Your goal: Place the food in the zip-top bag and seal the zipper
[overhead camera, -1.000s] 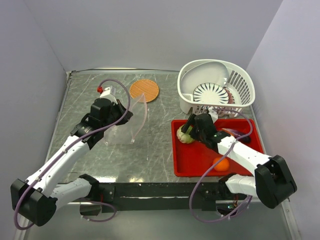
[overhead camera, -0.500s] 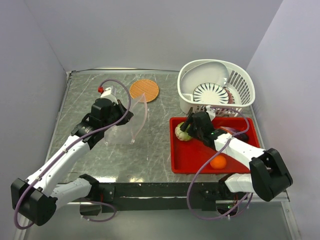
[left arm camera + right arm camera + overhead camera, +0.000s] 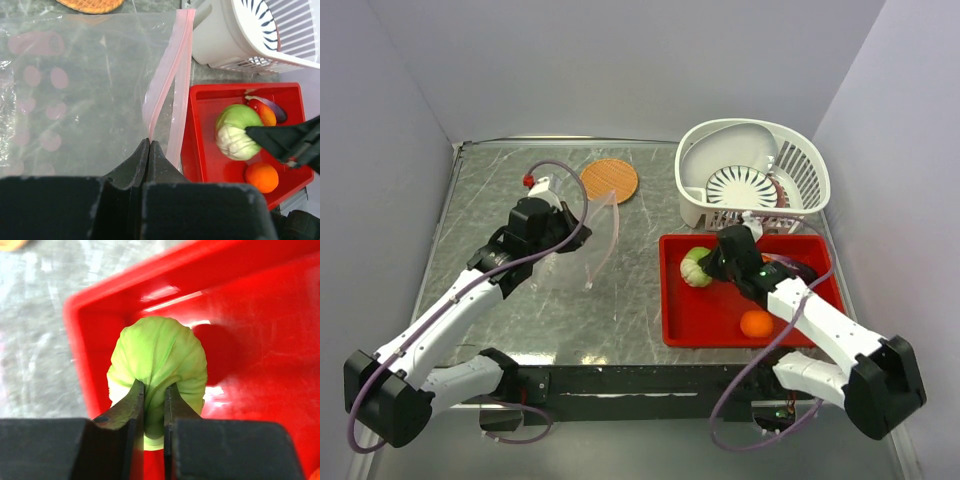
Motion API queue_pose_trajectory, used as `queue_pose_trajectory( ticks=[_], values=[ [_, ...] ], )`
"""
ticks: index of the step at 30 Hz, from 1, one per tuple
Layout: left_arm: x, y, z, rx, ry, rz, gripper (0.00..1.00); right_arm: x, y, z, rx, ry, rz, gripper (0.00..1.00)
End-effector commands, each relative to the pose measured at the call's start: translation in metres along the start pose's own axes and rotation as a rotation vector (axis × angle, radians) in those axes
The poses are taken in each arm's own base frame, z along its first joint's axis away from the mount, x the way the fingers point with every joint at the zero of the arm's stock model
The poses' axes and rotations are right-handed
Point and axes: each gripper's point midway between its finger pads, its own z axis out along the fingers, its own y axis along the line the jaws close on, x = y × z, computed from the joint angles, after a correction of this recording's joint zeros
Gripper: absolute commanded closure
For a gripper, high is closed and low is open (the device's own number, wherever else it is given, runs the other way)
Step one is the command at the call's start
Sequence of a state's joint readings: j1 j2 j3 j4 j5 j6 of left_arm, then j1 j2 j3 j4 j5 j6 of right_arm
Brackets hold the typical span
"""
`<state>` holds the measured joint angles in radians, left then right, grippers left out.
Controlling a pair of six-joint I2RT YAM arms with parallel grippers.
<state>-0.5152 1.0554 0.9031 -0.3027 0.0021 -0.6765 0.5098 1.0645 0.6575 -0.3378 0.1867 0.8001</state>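
Observation:
The clear zip-top bag (image 3: 582,240) stands open on the table left of centre. My left gripper (image 3: 566,234) is shut on the mouth edge, pinching the pink zipper (image 3: 181,65) about midway along. In the red tray (image 3: 715,322) my right gripper (image 3: 154,390) is shut on the pale green cabbage-like ball (image 3: 159,352), squeezing its soft side. That ball (image 3: 695,266) lies at the tray's far left corner. An orange ball (image 3: 756,323) rests near the tray's front. An orange-red oval fruit (image 3: 263,113) lies to the right of the cabbage, partly hidden by my right arm.
A white slotted basket (image 3: 800,180) holding a ribbed plate stands behind the tray. A flat orange-brown disc (image 3: 609,180) lies on the table beyond the bag. Grey walls close in on the left, back and right.
My right gripper has closed from wide open onto the cabbage-like ball at the tray's far left corner. The left gripper still holds the bag's mouth and has barely moved.

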Motion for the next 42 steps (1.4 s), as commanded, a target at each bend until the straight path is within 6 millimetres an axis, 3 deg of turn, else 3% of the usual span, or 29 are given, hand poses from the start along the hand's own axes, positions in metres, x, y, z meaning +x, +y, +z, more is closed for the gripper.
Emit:
queue_pose_trajectory(
  ticks=[1,6,8,11,14,19,23,26,31,39,42],
  values=[
    [-0.009,-0.022,0.000,0.060,-0.030,-0.013,0.99,-0.046,0.070,-0.049,-0.196,-0.108,-0.037,1.00],
    [-0.005,-0.028,0.004,0.056,-0.025,-0.015,0.99,-0.066,0.152,-0.094,-0.386,-0.163,-0.085,0.99],
    [-0.004,-0.033,0.005,0.064,-0.021,-0.013,0.99,-0.070,0.175,-0.101,-0.443,-0.173,-0.082,0.99],
    [-0.004,-0.039,0.004,0.073,-0.019,-0.013,0.99,-0.066,0.204,-0.102,-0.515,-0.148,-0.088,0.99],
    [-0.006,-0.045,0.000,0.086,-0.023,-0.013,0.99,-0.057,0.219,-0.087,-0.528,-0.122,-0.096,0.99],
    [-0.009,-0.053,-0.005,0.106,-0.024,-0.017,0.99,-0.037,0.229,-0.056,-0.517,-0.066,-0.117,0.99],
    [-0.010,-0.057,-0.008,0.119,-0.023,-0.017,0.99,-0.027,0.219,-0.035,-0.427,-0.045,-0.150,0.99],
    [-0.009,-0.059,-0.007,0.127,-0.019,-0.015,0.99,-0.024,0.213,-0.033,-0.361,-0.054,-0.192,0.98],
    [-0.006,-0.063,-0.003,0.146,-0.014,-0.022,0.99,-0.012,0.230,-0.045,-0.386,-0.028,-0.248,0.93],
    [-0.013,-0.076,-0.008,0.187,-0.041,-0.032,0.99,0.007,0.212,-0.016,-0.237,0.005,-0.323,0.92],
    [-0.015,-0.081,-0.010,0.204,-0.048,-0.038,0.99,0.007,0.213,-0.014,-0.233,0.004,-0.327,0.83]
  ],
)
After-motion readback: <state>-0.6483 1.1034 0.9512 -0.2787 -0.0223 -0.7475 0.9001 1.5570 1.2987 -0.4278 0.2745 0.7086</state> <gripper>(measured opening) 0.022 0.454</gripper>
